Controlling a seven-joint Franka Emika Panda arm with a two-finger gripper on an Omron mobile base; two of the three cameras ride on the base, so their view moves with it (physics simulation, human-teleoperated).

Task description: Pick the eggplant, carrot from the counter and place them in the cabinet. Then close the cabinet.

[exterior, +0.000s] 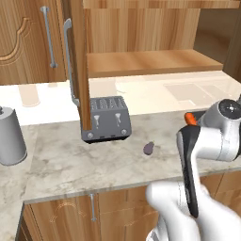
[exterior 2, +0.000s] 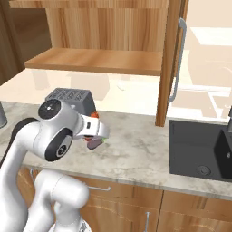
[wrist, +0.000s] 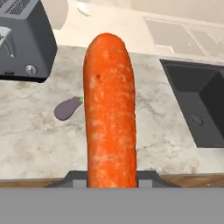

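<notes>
You had the gripper (wrist: 110, 177) clamped on the carrot (wrist: 109, 109) above the counter (wrist: 35, 135); the eggplant (wrist: 67, 108) lay beside the toaster (wrist: 24, 41).

- A dark toaster (exterior: 106, 119) stands on the marbled counter (exterior: 61, 160).
- A small purple eggplant (exterior: 149, 148) lies on the counter, right of the toaster.
- An orange carrot (exterior: 190, 118) tip shows beside the white arm.
- The cabinet (exterior: 150, 63) above stands open.
- A grey canister (exterior: 10, 137) sits far left.
</notes>
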